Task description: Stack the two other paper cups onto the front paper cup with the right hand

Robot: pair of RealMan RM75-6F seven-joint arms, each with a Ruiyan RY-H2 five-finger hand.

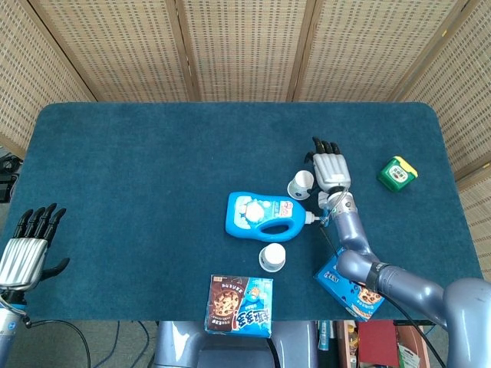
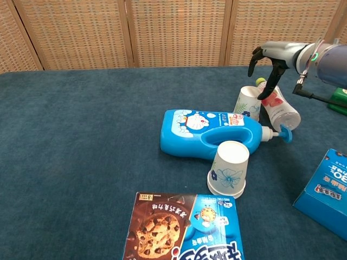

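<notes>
- The left robot hand (image 1: pixel 25 257) is seen at the bench's near left corner, fingers apart and extended, nothing held, well away from the work.
- A cookie box (image 2: pixel 184 230) lies at the near edge of the bench (image 1: pixel 153 169).
- The front paper cup (image 2: pixel 228 169) stands upside down just before the blue detergent bottle (image 2: pixel 209 132); it is taken as the base of the stack and is best left undisturbed.
- A second paper cup (image 2: pixel 248 103) is seen just behind the bottle, upside down, with a small drink bottle (image 2: pixel 277 105) lying beside it on the right.
- A third cup cannot be made out in either view.
- The right robot hand (image 2: pixel 268 67) hovers above that rear cup and the drink bottle, fingers curved downward and parted, nothing grasped.
- A clean pick is judged to need the fingers lowered around the cup wall alone, with the drink bottle and the pump nozzle (image 2: pixel 284 132) kept outside the grasp.
- The rear cup could be tipped or crushed, so a light closure is advised.
- A blue carton (image 2: pixel 325 192) and a green box (image 1: pixel 397 172) lie further right.
</notes>
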